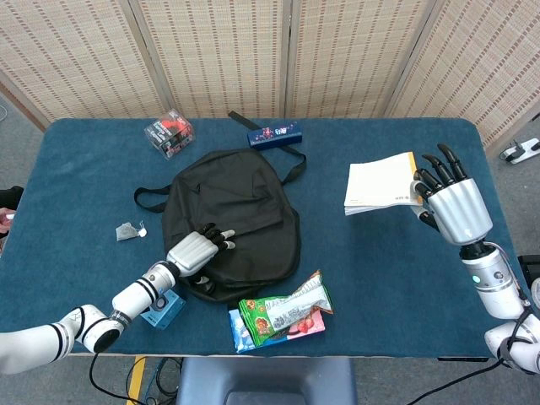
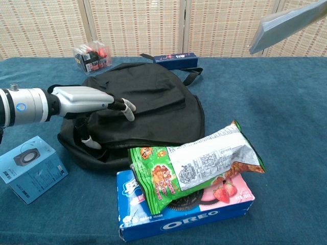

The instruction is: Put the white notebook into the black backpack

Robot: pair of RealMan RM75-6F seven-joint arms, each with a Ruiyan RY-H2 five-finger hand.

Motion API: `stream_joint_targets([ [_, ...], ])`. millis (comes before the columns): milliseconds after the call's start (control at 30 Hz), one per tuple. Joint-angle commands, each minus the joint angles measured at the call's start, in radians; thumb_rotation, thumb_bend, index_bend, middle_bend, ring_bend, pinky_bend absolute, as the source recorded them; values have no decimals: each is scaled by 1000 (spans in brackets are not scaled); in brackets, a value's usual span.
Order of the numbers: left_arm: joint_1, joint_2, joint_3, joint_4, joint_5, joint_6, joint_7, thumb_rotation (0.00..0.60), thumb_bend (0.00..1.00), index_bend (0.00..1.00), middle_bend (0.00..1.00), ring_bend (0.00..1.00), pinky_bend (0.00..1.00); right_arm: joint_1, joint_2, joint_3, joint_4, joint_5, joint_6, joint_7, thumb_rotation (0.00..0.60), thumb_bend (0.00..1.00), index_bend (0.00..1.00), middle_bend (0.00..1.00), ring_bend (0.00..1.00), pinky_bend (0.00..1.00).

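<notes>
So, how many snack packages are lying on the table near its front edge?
2: a green snack bag lies on top of the blue Oreo box, in front of the black backpack. None seem hidden.

left hand: silver shell; black fingers | right hand: same; white-and-black arm segments

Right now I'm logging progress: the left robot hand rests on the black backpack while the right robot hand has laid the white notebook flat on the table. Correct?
Not quite. The left robot hand does rest on the black backpack, but the right robot hand holds the white notebook up off the table. The chest view shows the white notebook high in the air.
</notes>
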Motion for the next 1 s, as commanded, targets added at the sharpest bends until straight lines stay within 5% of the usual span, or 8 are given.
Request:
stream_joint_targets([
  [33, 15, -32, 3, 50, 39, 44, -81, 600, 195, 348, 78, 134, 4, 0, 0, 1, -1, -2, -1, -3, 600, 798, 610, 458, 213, 105],
  [467, 41, -77, 18, 143, 129, 165, -277, 600, 241, 680, 301, 280, 33, 0, 3, 13, -13, 0, 1, -10, 600, 799, 610, 459, 214, 105],
  [767, 61, -78, -11, 150, 109, 221, -352, 600, 363, 751, 369, 323, 47, -5, 10, 22, -26, 1, 12, -7, 600, 799, 611, 461, 215, 105],
  [1000, 82, -50, -85, 108, 11, 241, -387, 600, 375, 749, 371, 323, 47, -2, 24, 20, -77, -43, 50, -1, 600, 799, 616, 464, 215, 105],
])
